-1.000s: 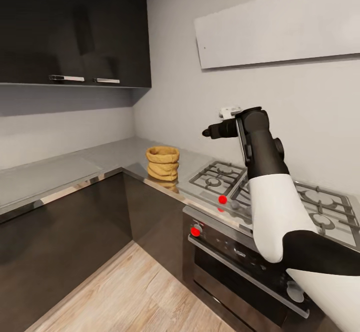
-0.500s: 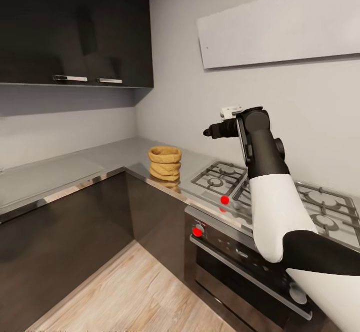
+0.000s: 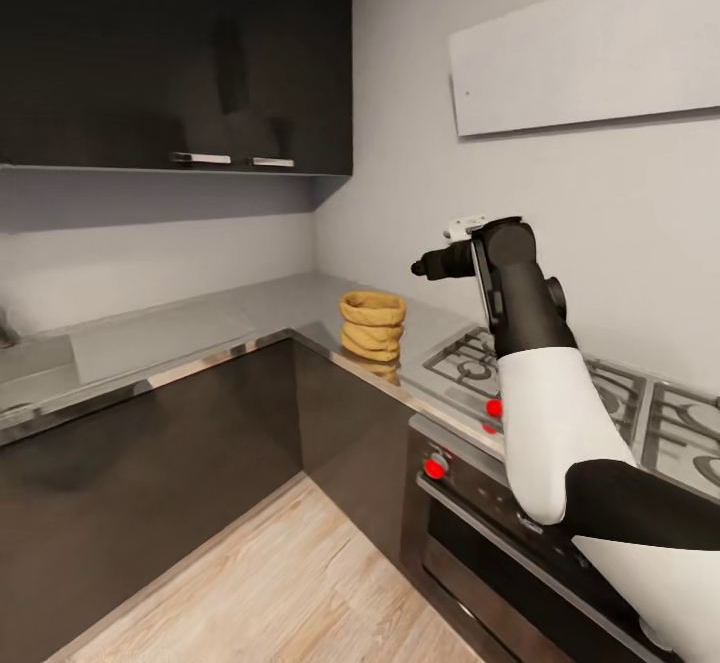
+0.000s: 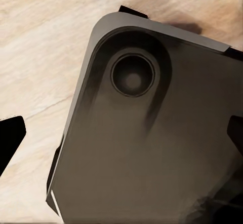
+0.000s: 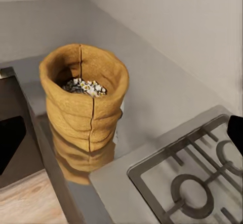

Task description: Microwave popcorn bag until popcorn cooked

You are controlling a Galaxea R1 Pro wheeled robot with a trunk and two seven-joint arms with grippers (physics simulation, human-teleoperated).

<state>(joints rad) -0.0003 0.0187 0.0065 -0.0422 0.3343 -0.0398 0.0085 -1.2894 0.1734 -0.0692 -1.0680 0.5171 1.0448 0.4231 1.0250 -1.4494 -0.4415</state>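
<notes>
Nearest, head view: right arm (image 3: 545, 413) raised, white forearm and black upper link, wrist bent toward the corner of the room. Right end effector (image 3: 420, 268) held in the air above the hob (image 3: 660, 423), pointing toward the popcorn bag (image 3: 372, 324); fingertips barely seen at the right wrist view's edges, far apart, nothing between them. Left end effector (image 4: 121, 133): dark fingertips at opposite edges of the left wrist view, spread wide, nothing gripped, hanging over a dark rounded robot part and light wood floor (image 4: 40, 41). Oven front (image 3: 520, 553) with red knobs (image 3: 434, 467) below the hob. Further on: popcorn bag upright on the grey table (image 3: 250, 308) near its corner, just beside the hob, well apart from the right end effector. Mouth open; small whitish popcorn (image 5: 85, 86) inside. Behind: grey wall, dark upper cabinets (image 3: 170, 53), white slanted hood (image 3: 590, 53).
</notes>
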